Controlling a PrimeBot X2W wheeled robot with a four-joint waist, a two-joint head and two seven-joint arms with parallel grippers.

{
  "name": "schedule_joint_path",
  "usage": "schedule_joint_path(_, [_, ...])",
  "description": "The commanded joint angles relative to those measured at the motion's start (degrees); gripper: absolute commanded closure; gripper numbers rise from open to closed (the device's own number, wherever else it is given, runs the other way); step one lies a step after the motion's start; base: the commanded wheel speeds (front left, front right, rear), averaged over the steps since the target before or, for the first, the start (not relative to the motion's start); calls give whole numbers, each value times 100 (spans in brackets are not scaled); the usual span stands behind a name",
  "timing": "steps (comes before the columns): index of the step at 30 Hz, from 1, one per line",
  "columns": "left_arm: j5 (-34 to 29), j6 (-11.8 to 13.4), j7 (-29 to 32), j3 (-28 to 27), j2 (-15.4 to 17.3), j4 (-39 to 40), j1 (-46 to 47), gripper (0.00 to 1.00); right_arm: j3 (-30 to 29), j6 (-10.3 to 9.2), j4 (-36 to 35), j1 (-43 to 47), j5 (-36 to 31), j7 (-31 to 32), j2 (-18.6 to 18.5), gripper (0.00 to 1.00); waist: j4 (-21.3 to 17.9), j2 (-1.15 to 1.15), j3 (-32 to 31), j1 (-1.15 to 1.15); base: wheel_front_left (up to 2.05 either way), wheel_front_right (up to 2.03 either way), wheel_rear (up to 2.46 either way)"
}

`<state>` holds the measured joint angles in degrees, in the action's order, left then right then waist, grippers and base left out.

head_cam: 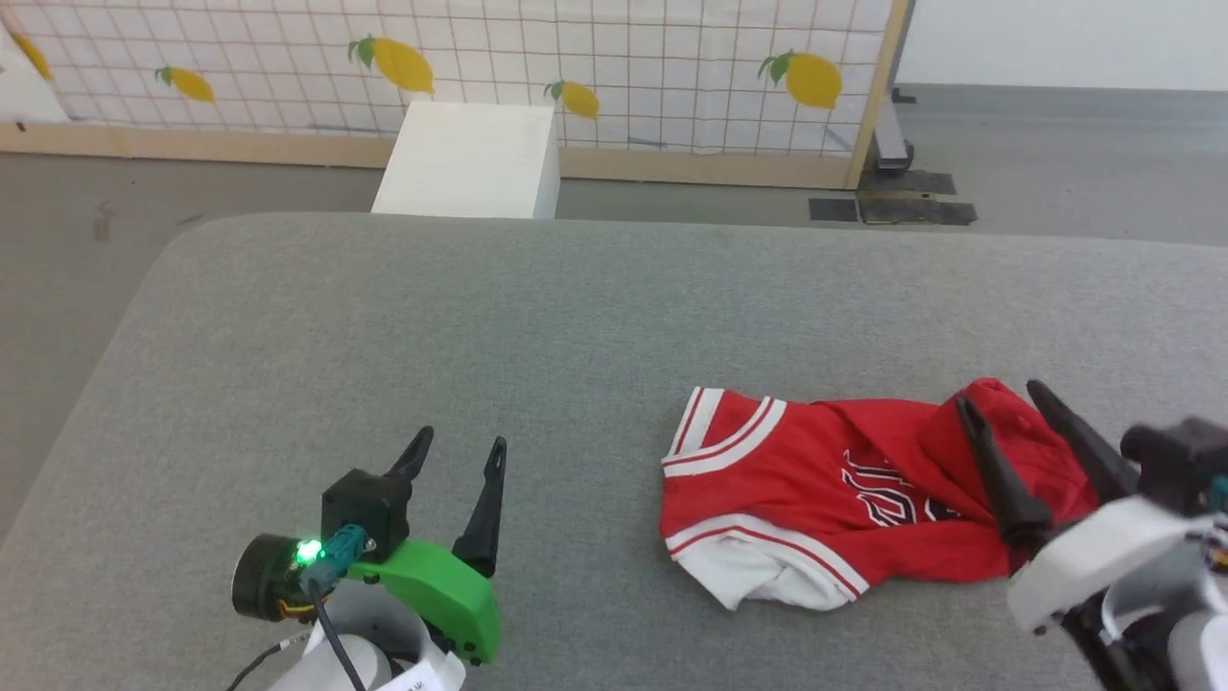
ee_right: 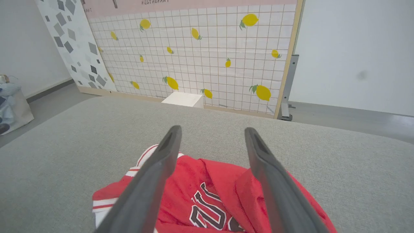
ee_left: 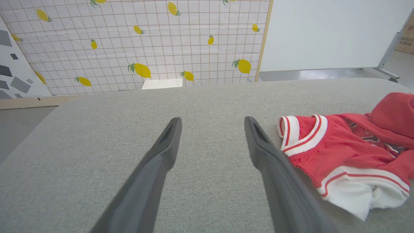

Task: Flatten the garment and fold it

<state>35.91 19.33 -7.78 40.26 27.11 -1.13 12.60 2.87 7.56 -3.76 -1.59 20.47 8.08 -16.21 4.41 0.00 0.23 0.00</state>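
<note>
The garment (head_cam: 844,499) lies crumpled on the grey fabric-covered table (head_cam: 480,317), right of centre in the head view and towards the near edge. Its left end shows red-and-white striped trim, with a white sleeve folded out at the near left corner. Dark white-outlined lettering is partly visible on the front. The right end is bunched into a raised hump.

The right gripper (head_cam: 998,395) is positioned over this hump with its fingers spread apart. The right wrist view shows the lettering between them. Contact with the cloth cannot be determined.

The left gripper (head_cam: 460,441) is released, with its fingers parted. It is raised over bare table, left of the garment and apart from it.

Beyond the table's far edge, a white box (head_cam: 470,158) stands on the floor against a lemon-print grid panel (head_cam: 624,67).
</note>
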Motion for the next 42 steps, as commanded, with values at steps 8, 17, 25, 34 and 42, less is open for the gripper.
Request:
schedule_joint_path(8, [263,64,423,66,60,100,-89,0,-408,-8,-63,575,-497,-593,920,0,-147,0,134,0,0,0,0])
schedule_joint_path(17, [913,-60,2619,472,57,606,579,0,-841,-8,-124,570,-956,-646,1240,0,-353,0,539,0,0,0,0])
schedule_joint_path(25, [1551,169,4847,843,-193,676,1483,0,-920,-8,-234,377,-1082,-678,1286,0,-608,0,997,0,0,0,0])
schedule_joint_path(34, [1635,142,5510,1048,-416,130,2007,0,-919,-8,-245,196,-1148,-822,1315,0,-938,0,1484,0,0,0,0])
schedule_joint_path(42, [1740,12,5493,1081,-538,-152,1992,100,-962,-8,-235,141,-1175,-960,1329,0,-1008,0,1774,0,0,0,0])
